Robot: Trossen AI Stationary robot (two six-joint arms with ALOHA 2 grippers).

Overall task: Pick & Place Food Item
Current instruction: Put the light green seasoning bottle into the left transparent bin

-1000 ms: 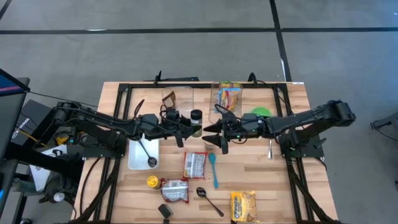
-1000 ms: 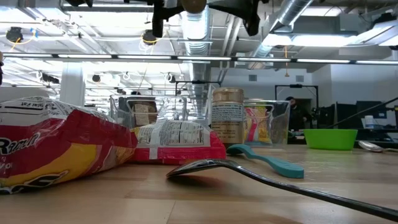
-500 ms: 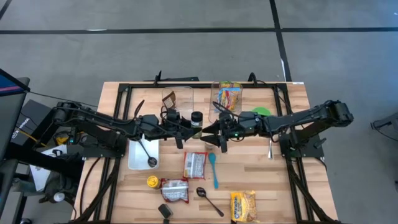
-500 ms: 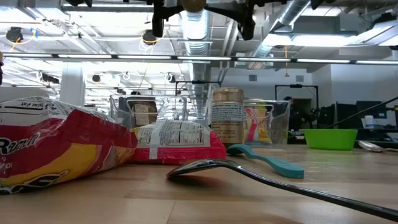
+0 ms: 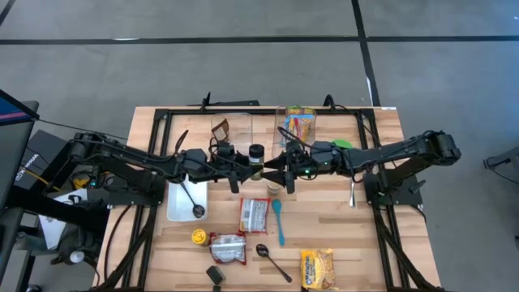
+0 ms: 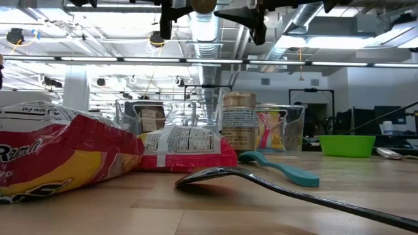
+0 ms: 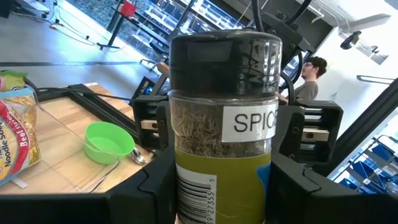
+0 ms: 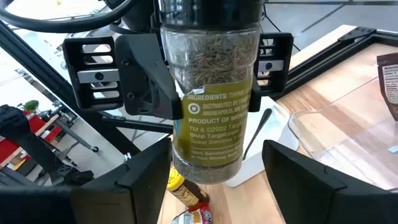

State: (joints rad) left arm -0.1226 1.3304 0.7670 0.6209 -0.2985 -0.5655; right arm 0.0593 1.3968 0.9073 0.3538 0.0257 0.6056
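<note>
Looking straight down, we see the two dark arms meeting nose to nose above the middle of the wooden table (image 5: pixel 373 243). The left gripper (image 5: pixel 246 169) holds a spice jar (image 5: pixel 256 154) with a black lid, raised in the air, its two fingers clamped against the jar's sides below the lid. In the left wrist view the jar (image 7: pixel 224 118) stands upright between those fingers, with dried herbs visible through the glass. The right gripper (image 5: pixel 273 170) faces it from the other side, fingers spread apart on either side of the jar; in the right wrist view we see gaps between them and the glass (image 8: pixel 211 93), so it has no hold. Below the arms, a red food packet (image 5: pixel 254 215) and a teal spoon (image 5: pixel 278 221) lie on the table, with a green bowl (image 5: pixel 340 145) near the right arm and a white tray (image 5: pixel 174 207) near the left.
</note>
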